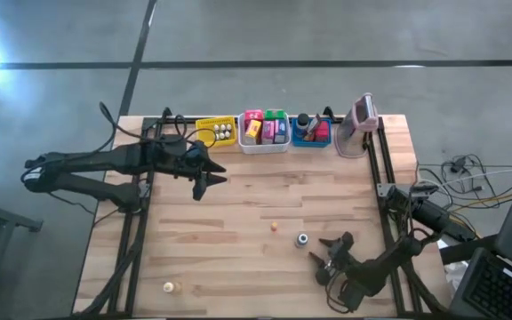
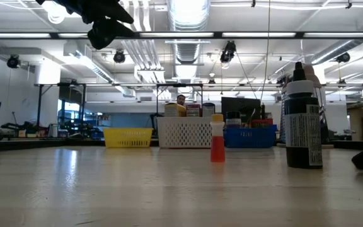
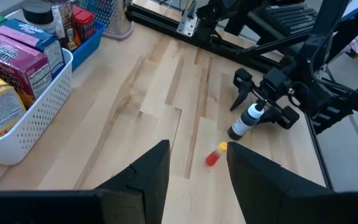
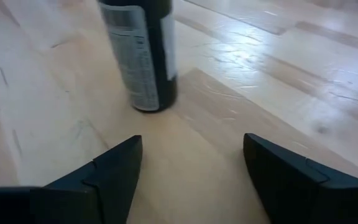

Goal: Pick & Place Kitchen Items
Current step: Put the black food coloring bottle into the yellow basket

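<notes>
Pale wood planks make up the table (image 1: 238, 222), smooth with visible seams. Low over its near right corner, the right gripper (image 1: 329, 260) stands spread and holds nothing; the dark bottle (image 4: 143, 50) stands upright just ahead of its fingertips, apart from them, a glossy black cylinder with a printed label and a white cap. A little farther out from that gripper stands the small red bottle (image 3: 212, 157) with a yellow cap, slim and plastic-looking. Well off to the gripper's far side, near the table's front edge, lies a tiny whitish piece (image 1: 169, 286).

The left gripper (image 1: 204, 180) hangs high above the table's left part, its fingers parted around empty air, the three bins beyond it.

As for progress, much looks done: the white bin (image 1: 265, 147), a perforated plastic basket, is packed with boxy pink, green and yellow packets; the blue bin (image 1: 311, 138) holds a dark-capped jar and red things; the yellow bin (image 1: 213, 132) holds small pale round pieces. A pink-grey device (image 1: 361, 120) stands past the blue bin. Left to do, by my reading: the dark bottle, the red bottle and the whitish piece remain loose on the wood.
</notes>
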Robot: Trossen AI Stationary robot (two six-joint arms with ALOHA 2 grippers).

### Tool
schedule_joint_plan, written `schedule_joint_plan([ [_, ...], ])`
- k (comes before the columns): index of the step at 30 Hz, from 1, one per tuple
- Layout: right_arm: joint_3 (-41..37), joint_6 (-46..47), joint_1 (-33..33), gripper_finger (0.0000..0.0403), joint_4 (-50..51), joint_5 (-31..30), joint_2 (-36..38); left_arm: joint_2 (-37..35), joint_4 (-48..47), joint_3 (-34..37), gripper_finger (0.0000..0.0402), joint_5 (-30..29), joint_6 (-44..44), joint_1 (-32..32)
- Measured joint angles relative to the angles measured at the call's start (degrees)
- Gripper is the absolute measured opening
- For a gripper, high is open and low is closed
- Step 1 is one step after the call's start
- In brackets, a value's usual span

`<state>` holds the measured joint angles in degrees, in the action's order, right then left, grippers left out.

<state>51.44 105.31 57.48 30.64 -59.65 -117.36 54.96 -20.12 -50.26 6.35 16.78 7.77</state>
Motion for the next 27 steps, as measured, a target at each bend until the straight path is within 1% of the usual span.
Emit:
schedule_joint_plan([
  [8, 1.8, -6.5, -3.2, 0.0328, -1.8, 1.4, 0.3, 0.0, 0.0, 0.0, 0.0165, 0.0, 0.1, 0.0],
  [13, 2.3, -12.0, -6.0, 0.0346, -4.5, 1.9, 0.3, 0.0, 0.0, 0.0, 0.0165, 0.0, 0.4, 0.0],
  [18, 2.2, -15.9, -8.7, 0.0341, -8.0, 1.5, 0.2, 0.0, 0.0, 0.0, 0.0165, 0.0, 0.4, 0.0],
  [27, 2.1, -19.7, -11.9, 0.03, -11.0, 1.3, 0.2, 0.0, 0.0, 0.0, 0.0165, 0.0, 0.3, 0.0],
])
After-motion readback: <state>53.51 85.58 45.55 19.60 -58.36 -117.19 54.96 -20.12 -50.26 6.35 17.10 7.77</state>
